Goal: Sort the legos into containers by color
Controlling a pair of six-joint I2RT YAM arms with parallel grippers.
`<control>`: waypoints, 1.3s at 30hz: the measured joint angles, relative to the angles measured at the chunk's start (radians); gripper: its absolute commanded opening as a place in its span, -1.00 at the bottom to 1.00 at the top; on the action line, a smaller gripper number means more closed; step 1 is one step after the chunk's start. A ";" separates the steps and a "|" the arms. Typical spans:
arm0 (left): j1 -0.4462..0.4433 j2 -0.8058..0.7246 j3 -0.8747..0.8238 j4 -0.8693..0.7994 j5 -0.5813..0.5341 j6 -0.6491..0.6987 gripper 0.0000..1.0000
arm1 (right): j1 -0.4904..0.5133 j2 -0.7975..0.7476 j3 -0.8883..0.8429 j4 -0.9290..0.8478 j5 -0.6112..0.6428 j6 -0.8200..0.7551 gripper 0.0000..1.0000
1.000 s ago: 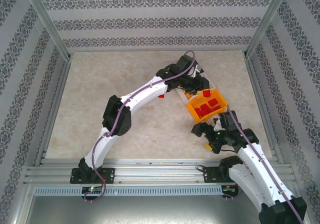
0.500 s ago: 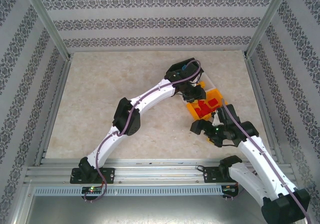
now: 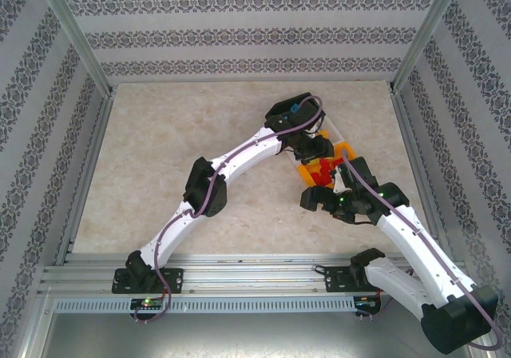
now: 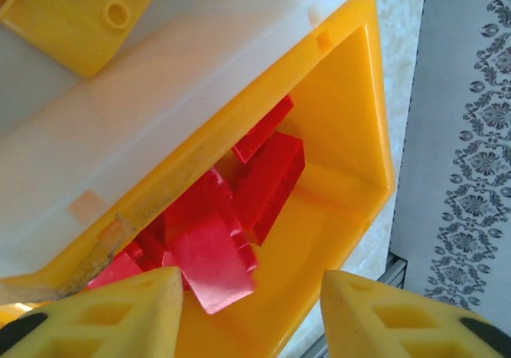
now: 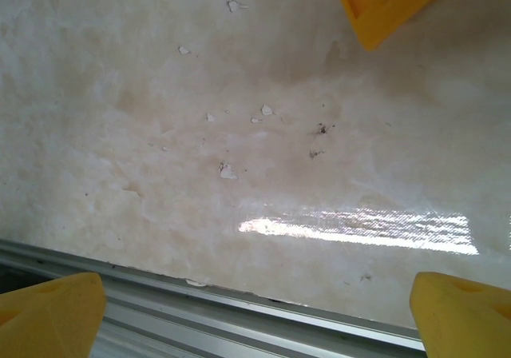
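The orange bin [image 4: 351, 126] holds several red legos [image 4: 267, 178], and one red brick [image 4: 211, 266] lies tilted near my left finger. My left gripper [image 4: 251, 314] hangs open just above this bin with nothing between its fingers. Beside it is the white bin [image 4: 160, 110] with an orange-yellow lego [image 4: 96, 14] inside. From above, the left gripper [image 3: 319, 152] sits over the orange bin [image 3: 306, 169], with red legos [image 3: 322, 177] showing. My right gripper [image 3: 314, 199] is open, low over bare table just in front of the bin, whose corner [image 5: 383, 6] shows. The black bin is hidden.
The near metal rail [image 5: 239, 310] runs under the right gripper [image 5: 255, 318]. Patterned walls [image 3: 239, 38] and metal posts enclose the marble tabletop [image 3: 176, 150]. Both arms crowd the area around the bins at centre right.
The left gripper came down lower over the orange bin. The right arm pushed forward and left, closer to the bin's near side.
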State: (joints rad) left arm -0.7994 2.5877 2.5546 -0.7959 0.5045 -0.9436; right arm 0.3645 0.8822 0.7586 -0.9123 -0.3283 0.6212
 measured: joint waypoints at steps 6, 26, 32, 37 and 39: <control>-0.009 -0.003 0.022 0.049 0.014 -0.001 1.00 | 0.000 0.014 0.001 -0.005 0.011 -0.019 0.96; -0.010 -0.268 0.001 -0.198 -0.347 0.213 1.00 | 0.000 0.046 0.011 0.005 -0.026 -0.023 0.96; -0.010 -0.513 -0.181 -0.266 -0.480 0.275 1.00 | 0.003 0.090 0.054 0.011 -0.039 -0.024 0.96; 0.021 -0.746 -0.586 -0.219 -0.504 0.280 1.00 | 0.005 0.158 0.141 0.015 -0.039 -0.023 0.96; 0.067 -0.850 -0.784 -0.151 -0.478 0.254 1.00 | 0.005 0.200 0.185 0.023 -0.039 -0.019 0.96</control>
State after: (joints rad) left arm -0.7326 1.7382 1.7706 -0.9466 0.0269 -0.6895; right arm 0.3695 1.0817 0.9432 -0.8898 -0.3668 0.6022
